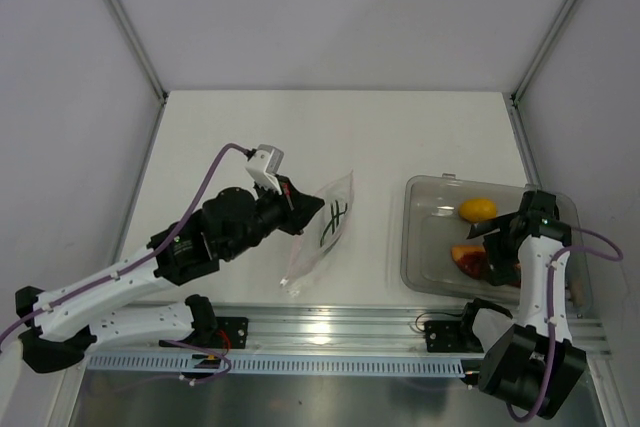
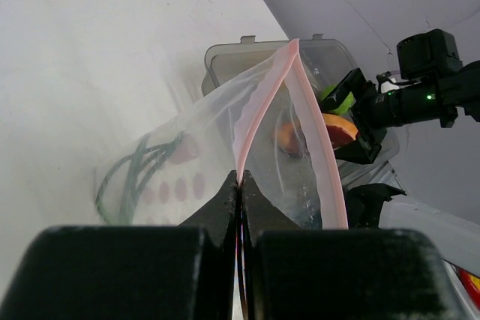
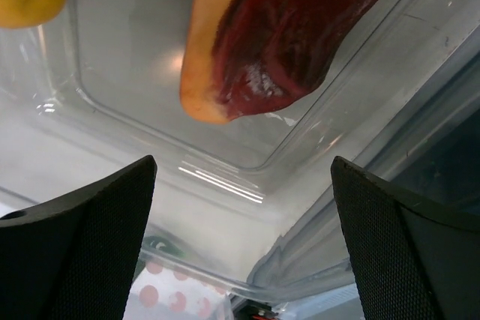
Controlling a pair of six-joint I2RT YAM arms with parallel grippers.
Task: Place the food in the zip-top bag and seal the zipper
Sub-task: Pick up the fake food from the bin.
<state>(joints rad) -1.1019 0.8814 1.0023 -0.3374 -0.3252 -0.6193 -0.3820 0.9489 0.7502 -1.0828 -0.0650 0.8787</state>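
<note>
Pink-red zipper (image 2: 259, 106) of the zip-top bag (image 2: 187, 151) is pinched in my left gripper (image 2: 240, 185), clamped tight, left of the clear tray (image 1: 408, 237). My right gripper (image 3: 240, 177) hangs wide apart, holding nothing, above the reddish-brown slice (image 3: 292, 28) in that tray.

Crinkly clear plastic bag (image 2: 225, 140); glossy rigid clear tray (image 3: 225, 177).

Left arm (image 1: 130, 282) reaches high and forward, wrist rolled. The black left gripper (image 2: 240, 185) has its jaws pressed flat together, pinching the pink-red zipper strip (image 2: 259, 110) of the crinkly clear plastic zip-top bag (image 2: 187, 148). Right arm (image 1: 545, 287) is folded upright, with the black right gripper (image 3: 240, 170) pointing down and its fingers (image 3: 82, 245) spread wide.
</note>
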